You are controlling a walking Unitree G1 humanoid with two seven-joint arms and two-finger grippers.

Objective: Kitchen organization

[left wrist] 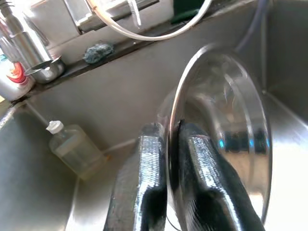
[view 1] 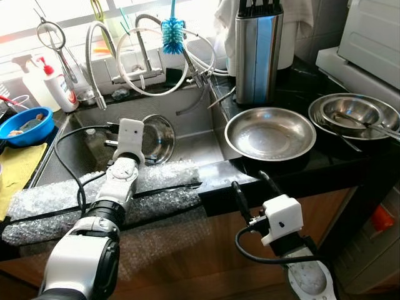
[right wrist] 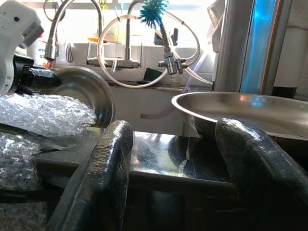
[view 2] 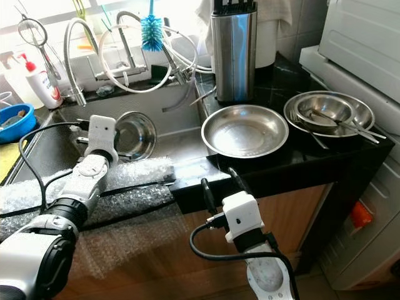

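Note:
A round steel plate (view 1: 159, 139) stands on edge inside the sink (view 1: 194, 103). My left gripper (left wrist: 169, 154) is shut on the plate's rim (left wrist: 174, 120), one finger on each side, and its white wrist (view 1: 130, 140) reaches over the bubble wrap into the basin. A wide steel pan (view 1: 270, 132) rests on the black counter (view 1: 294, 167) to the right of the sink. My right gripper (view 1: 251, 182) is open at the counter's front edge, in front of that pan (right wrist: 240, 108), holding nothing.
Bubble wrap (view 1: 75, 200) covers the sink's front edge. A knife block (view 1: 257, 53) stands behind the pan, and stacked steel bowls (view 1: 353, 115) with utensils sit at the right. A faucet with hoses (view 1: 140, 53), a blue brush (view 1: 173, 34), a blue bowl (view 1: 25, 128) and a small bottle (left wrist: 74, 147) are nearby.

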